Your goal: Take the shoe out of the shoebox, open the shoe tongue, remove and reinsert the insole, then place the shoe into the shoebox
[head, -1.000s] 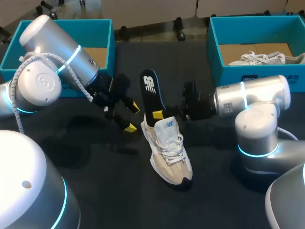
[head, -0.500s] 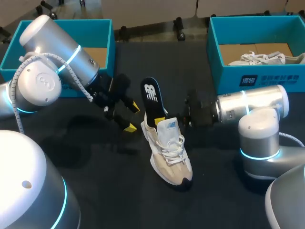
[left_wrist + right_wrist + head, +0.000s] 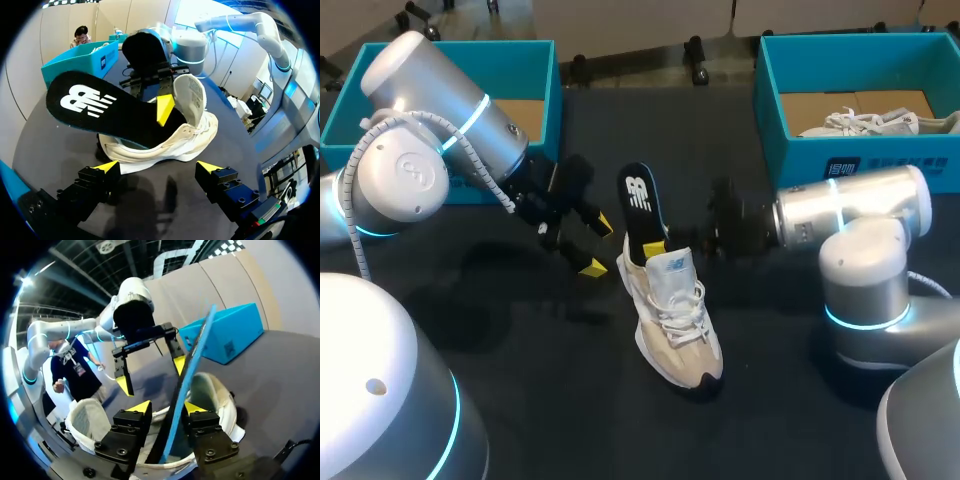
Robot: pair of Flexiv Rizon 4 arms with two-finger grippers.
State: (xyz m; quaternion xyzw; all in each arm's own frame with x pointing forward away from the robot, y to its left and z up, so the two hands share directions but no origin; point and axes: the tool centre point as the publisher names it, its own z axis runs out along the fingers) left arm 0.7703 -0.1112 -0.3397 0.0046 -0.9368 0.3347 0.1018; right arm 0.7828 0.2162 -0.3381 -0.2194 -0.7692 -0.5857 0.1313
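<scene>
A beige-and-white shoe [image 3: 672,318] lies on the black table between my arms. Its black insole [image 3: 640,203] stands up out of the shoe's opening, heel end high. My right gripper [image 3: 655,243] is at the shoe's collar with the insole [image 3: 192,355] edge-on between its fingers. One finger stands visibly off the insole, so the gripper is open. My left gripper [image 3: 597,244] hangs open just left of the shoe's heel, holding nothing. In the left wrist view the insole [image 3: 100,107] and shoe [image 3: 190,135] lie just ahead of the left gripper [image 3: 159,167].
A teal shoebox [image 3: 535,110] sits at the back left behind my left arm. A second teal shoebox [image 3: 820,150] at the back right holds another white shoe [image 3: 865,122]. Bare black table lies in front of the shoe.
The insole has sunk lower into the shoe. My right gripper followed it down, and its fingers have parted from the insole. The left arm has kept still.
</scene>
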